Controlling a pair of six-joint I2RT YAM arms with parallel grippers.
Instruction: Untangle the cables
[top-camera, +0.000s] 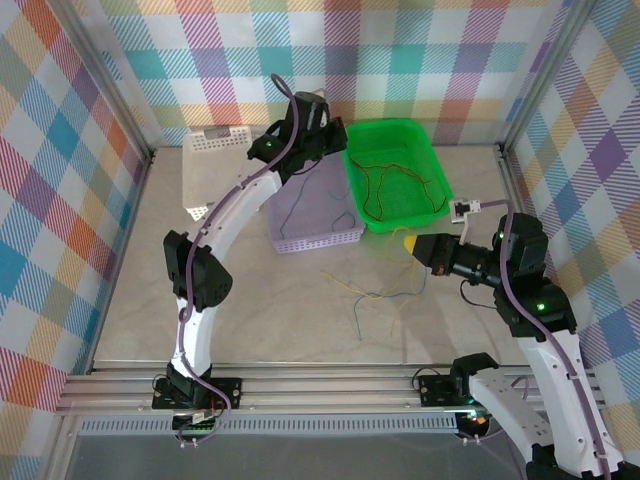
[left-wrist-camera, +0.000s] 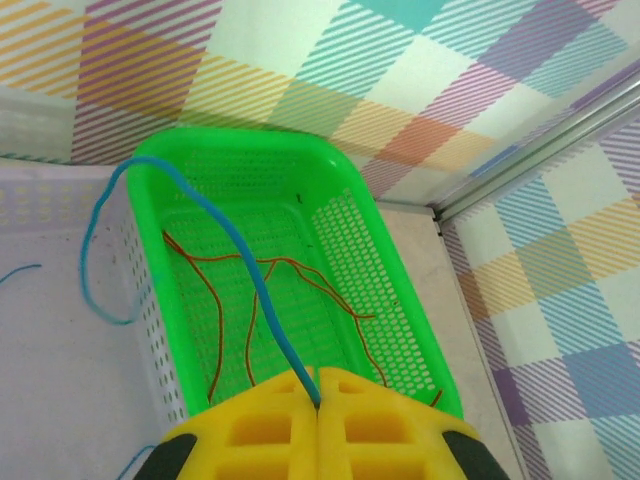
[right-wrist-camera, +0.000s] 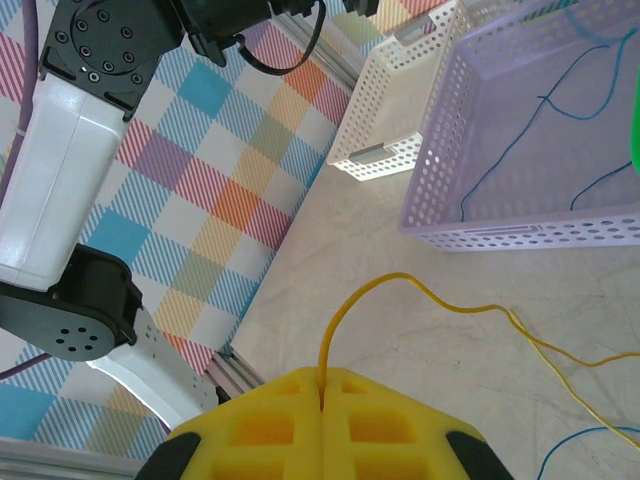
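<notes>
Clamping one wire each.
At bottom centre we see the left gripper (left-wrist-camera: 318, 400) pinching a thin blue wire (left-wrist-camera: 232, 243), the right gripper (right-wrist-camera: 322, 390) pinching a thin yellow wire (right-wrist-camera: 400, 277).

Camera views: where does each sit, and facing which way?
Top external: above and behind, looking down on left arm and right arm.
Left wrist: over the purple basket, facing the green basket; left end effector pinches a blue cable.
Right wrist: high, facing the left arm; right end effector pinches a yellow cable.
Both wrist views share the purple basket.
</notes>
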